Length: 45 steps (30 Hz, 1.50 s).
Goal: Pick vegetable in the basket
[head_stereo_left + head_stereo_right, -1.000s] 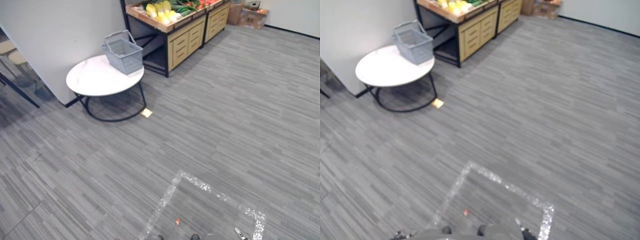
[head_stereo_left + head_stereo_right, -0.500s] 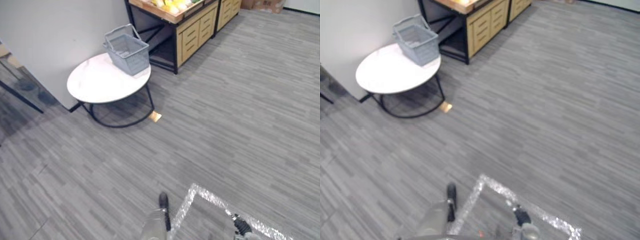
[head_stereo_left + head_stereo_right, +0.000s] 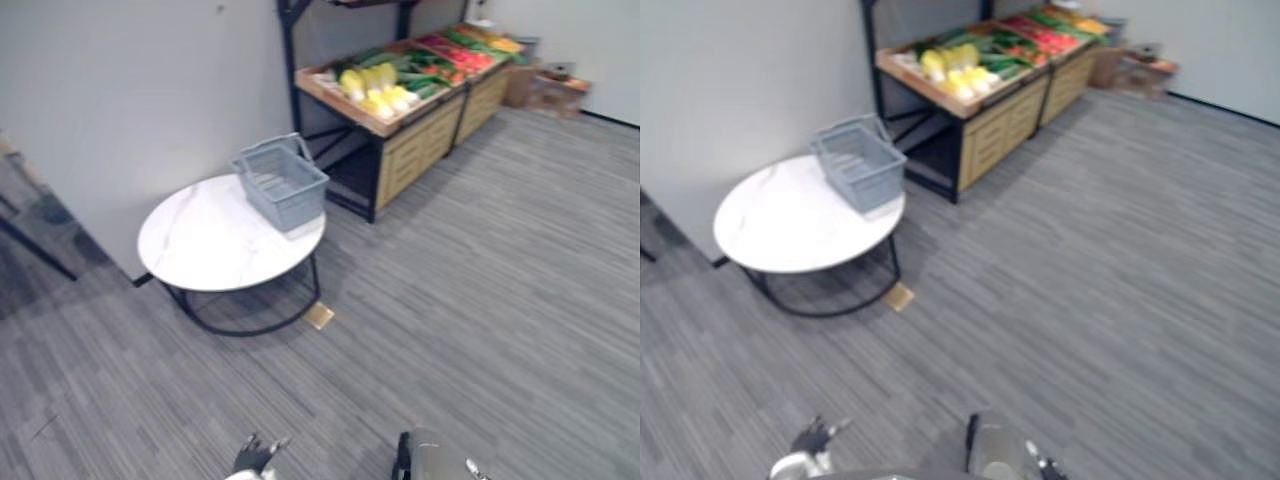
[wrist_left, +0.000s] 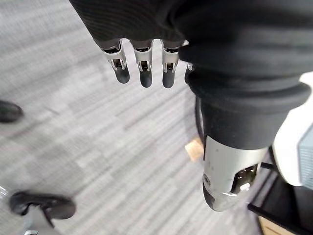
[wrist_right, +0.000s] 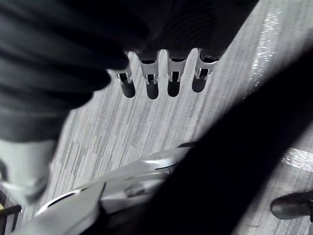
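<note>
Basket (image 3: 283,183) on round worktop (image 3: 200,245), vegetables (image 3: 378,84) on stand (image 3: 418,150) behind basket. Left robot hand (image 4: 142,68), right robot hand (image 5: 152,81): fingers straight, holding nothing.

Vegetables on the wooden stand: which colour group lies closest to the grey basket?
The yellow vegetables, at the stand's end nearest the basket; the green ones and the red ones lie farther along it.

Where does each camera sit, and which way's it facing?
Left eye view: on the head, facing down at the grey basket on the white table, vegetable stand beyond.
Right eye view: beside it, sharing that scene.
Left wrist view: along the open left hand, towards floor.
Right wrist view: along the open right hand, towards floor.
</note>
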Tool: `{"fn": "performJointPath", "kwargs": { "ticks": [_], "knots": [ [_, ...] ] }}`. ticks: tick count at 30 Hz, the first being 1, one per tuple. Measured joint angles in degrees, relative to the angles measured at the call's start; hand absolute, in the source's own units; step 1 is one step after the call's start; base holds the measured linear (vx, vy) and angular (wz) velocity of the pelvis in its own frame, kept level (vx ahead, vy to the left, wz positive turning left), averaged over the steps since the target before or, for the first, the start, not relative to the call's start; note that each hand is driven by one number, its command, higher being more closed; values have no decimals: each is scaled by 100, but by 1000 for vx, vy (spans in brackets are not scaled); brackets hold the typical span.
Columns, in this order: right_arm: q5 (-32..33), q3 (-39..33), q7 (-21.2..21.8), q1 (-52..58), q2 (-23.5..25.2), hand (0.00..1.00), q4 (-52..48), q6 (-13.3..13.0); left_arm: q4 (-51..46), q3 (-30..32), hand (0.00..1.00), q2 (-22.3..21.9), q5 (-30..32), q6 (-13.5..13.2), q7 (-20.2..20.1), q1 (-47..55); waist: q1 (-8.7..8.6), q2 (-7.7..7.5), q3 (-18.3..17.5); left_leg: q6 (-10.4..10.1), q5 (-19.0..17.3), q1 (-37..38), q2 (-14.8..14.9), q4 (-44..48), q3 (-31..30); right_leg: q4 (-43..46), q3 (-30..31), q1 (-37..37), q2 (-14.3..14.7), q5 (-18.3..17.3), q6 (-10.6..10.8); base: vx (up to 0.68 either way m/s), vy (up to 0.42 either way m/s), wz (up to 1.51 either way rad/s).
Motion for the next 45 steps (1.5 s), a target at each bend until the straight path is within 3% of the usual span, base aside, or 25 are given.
{"fn": "performJointPath", "kwargs": {
  "ticks": [1, 2, 3, 4, 8, 10, 11, 13, 15, 16, 18, 19, 21, 22, 23, 27, 29, 32, 33, 35, 37, 40, 42, 44, 45],
  "knots": [
    [-1, 94, -2, 5, -1, 0, -12, -2, -6, 8, 0, -65, 0, -22, -2, 6, 3, -23, 0, -46, -83, 113, 23, -61, -10, -472, 58, 4, 2, 66, 4, 812, -336, 75],
    [-22, 196, 10, 8, -62, 0, -5, 18, 47, 95, 0, -231, 2, -11, 1, 69, 10, -19, -23, -74, -195, 357, 129, -71, -101, -579, 171, 48, 89, 828, 20, 560, -238, 33],
    [-25, 214, 11, -12, -108, 0, -14, 19, 68, 195, 0, -300, 5, -25, 1, 55, 6, 85, -28, -77, -186, 373, 216, 7, -128, -386, 143, 31, 132, 852, -17, 688, -301, 29],
    [-43, 223, 14, -106, -204, 0, -27, 16, 135, 333, 0, -401, 9, -15, -5, -5, 28, 256, -21, -174, 47, 333, 413, 313, -130, 168, -29, -19, 190, 282, -135, 532, -234, 18],
    [-62, 247, 28, -168, -318, 0, -22, 42, 283, 923, 0, -539, 18, 59, -62, 42, 2, 476, -87, -622, 1033, -327, 815, 2339, -298, 472, -303, 487, 531, -486, -340, 698, -346, 3],
    [-63, 88, 25, -168, -315, 0, -34, 43, 266, 1296, 0, -560, 7, 70, -120, 41, 13, 505, -32, -1333, 2092, -1287, 985, 4323, -557, 60, -415, 1099, 728, -635, -428, 490, -166, 7],
    [-70, 31, 10, -192, -301, 0, -21, 52, 239, 1473, 0, -519, -6, 81, -135, 47, 57, 527, -15, -1386, 2125, -1804, 1097, 5377, -401, -216, -463, 1595, 789, -687, -467, 617, -167, 6],
    [-85, -3, -1, -196, -297, 0, 50, 64, 261, 1663, 0, -398, -26, 121, -154, 90, 160, 438, 48, -1027, 1835, -2339, 1299, 6064, 243, -778, -481, 2418, 795, -696, -481, 461, -111, 7],
    [-73, -116, -32, -213, -306, 0, 106, 121, 236, 1835, 0, -394, -51, 97, -156, 299, 194, 426, 49, -609, 1292, -3000, 1426, 5723, 1002, -1434, -591, 3210, 709, -719, -387, 405, -56, 24],
    [-55, -193, -37, -226, -305, 0, 121, 151, 238, 1889, 0, -386, -98, 94, -140, 300, 206, 434, 52, -610, 1172, -3122, 1408, 5455, 1164, -1538, -631, 3323, 682, -719, -352, 378, 13, 25],
    [15, -319, -34, -311, -316, 0, 138, 154, 264, 1734, 0, -291, -113, 93, -95, 300, 304, 420, 51, -557, 1032, -3270, 1155, 3523, 1945, -1838, -718, 3648, 532, -761, -190, 366, 74, 7],
    [49, -316, -34, -351, -316, 0, 135, 154, 297, 1662, 0, -264, -112, 92, -89, 299, 311, 424, 49, -471, 1103, -3239, 1062, 2977, 2093, -1894, -727, 3717, 511, -776, -155, 398, 123, -2],
    [195, -240, -17, -466, -319, 0, 110, 107, 445, 1432, 0, -177, -98, 94, -85, 316, 315, 491, 24, -384, 1958, -3028, 712, 728, 2400, -2146, -745, 4048, 551, -894, 71, 432, 182, 5],
    [216, -231, -7, -470, -330, 0, 123, 96, 477, 1391, 0, -161, -106, 96, -89, 332, 340, 526, 3, -103, 2341, -2961, 669, 474, 2350, -2187, -717, 4115, 597, -949, 135, 534, 245, 17],
    [273, -106, 13, -550, -245, 0, 239, 83, 512, 1281, 0, -20, -86, 93, -105, 329, 331, 360, -68, 215, 2264, -2913, 402, 375, 2371, -2267, -678, 4197, 466, -968, 108, 432, 197, 20],
    [277, -137, 36, -663, -156, 0, 373, 21, 669, 1125, 0, 184, 3, 105, -117, 369, 339, 113, -138, 369, 1921, -2743, -47, 224, 2352, -1951, -334, 4166, 120, -732, 24, 406, 227, 24],
    [273, -229, 36, -541, -157, 0, 488, 17, 812, 1033, 0, 236, 14, 121, -115, 540, 327, 99, -228, 372, 1749, -2366, -278, 1, 2203, -855, -125, 3906, -64, -592, 56, 346, 192, 35],
    [256, -374, 55, -285, -134, 0, 566, 32, 806, 606, 0, 379, 91, 206, -123, 630, 254, 88, -185, 350, 1523, -1789, -467, -153, 1716, 2258, 282, 2753, -256, 293, 830, 354, 123, 71],
    [218, -363, 75, -221, -116, 0, 565, 41, 812, 392, 0, 471, 145, 231, -132, 630, 156, 33, -161, 334, 1437, -1546, -488, -151, 1460, 3127, 250, 2363, -280, 256, 776, 349, 49, 100],
    [207, -371, 84, -143, -77, 0, 564, 44, 810, 225, 0, 557, 162, 230, -131, 624, 153, -31, -110, 226, 1338, -1193, -484, -164, 1194, 3651, 64, 1900, -321, -1, 450, 299, -5, 85],
    [208, -427, 80, -148, -57, 0, 563, 44, 808, 197, 0, 568, 174, 231, -124, 616, 138, -30, -113, 147, 1263, -1021, -463, -170, 889, 3145, -150, 1561, -378, -431, 462, 260, -72, 91],
    [215, -590, 71, -181, -8, 0, 538, 50, 703, 462, 0, 460, 175, 226, -105, 516, 168, -19, -112, 75, 1147, -953, -416, -163, 249, 884, -125, 1591, -342, -499, 318, 247, -166, 110],
    [218, -570, 67, -199, 0, 0, 484, 48, 644, 875, 0, 343, 180, 224, -106, 567, 209, -39, -122, -18, 1000, -979, -315, -138, 31, -872, 322, 1818, -216, -221, 275, 264, -301, 78],
    [228, -328, 42, -132, 90, 0, 487, 52, 453, 1306, 0, 308, 219, 222, -116, 696, 234, -278, -241, -220, 797, -1076, -165, 10, 310, -1690, 582, 2059, -314, 763, 305, 272, -383, 68],
    [242, -265, 43, -123, 118, 0, 496, 60, 452, 1437, 0, 287, 228, 218, -114, 726, 236, -340, -261, -306, 746, -1074, -93, 77, 387, -1774, 487, 2161, -347, 601, 615, 244, -380, 65]
  ]
}}
